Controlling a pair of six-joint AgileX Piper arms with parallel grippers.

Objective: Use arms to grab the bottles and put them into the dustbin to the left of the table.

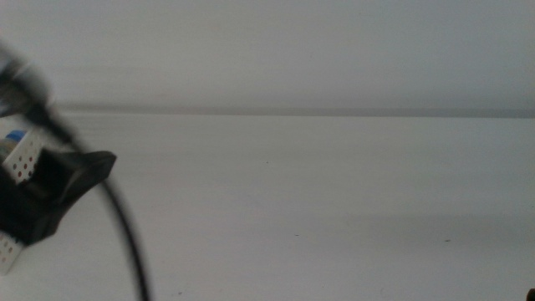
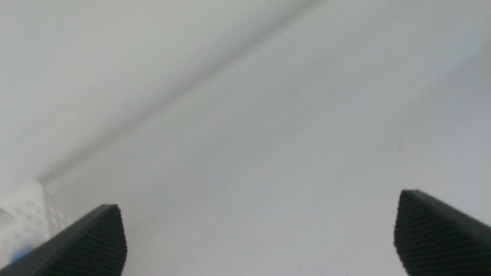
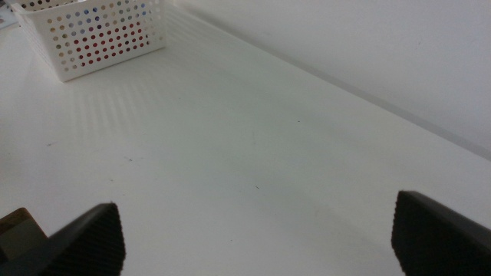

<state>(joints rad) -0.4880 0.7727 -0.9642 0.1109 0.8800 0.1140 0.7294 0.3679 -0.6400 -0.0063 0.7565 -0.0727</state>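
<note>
white table point(image 3: 253, 153), perforated white dustbin point(image 3: 92, 34) (red and blue showing through holes), left gripper point(image 2: 261, 238) and right gripper point(image 3: 257, 234) spread wide, empty

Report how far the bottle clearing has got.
Looks nearly done: only one brown bottle partly shows on the table, and red and blue shapes show through the dustbin holes. Left gripper and right gripper hold nothing, jaws open. That bottle is left to grab.

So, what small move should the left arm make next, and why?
Probably draw the left tool away from the basket toward a rest pose. Its jaws are open and empty, the only bottle showing on the table is at the right, and red and blue colours show through the basket's holes. The right tool waits open over the table.
</note>
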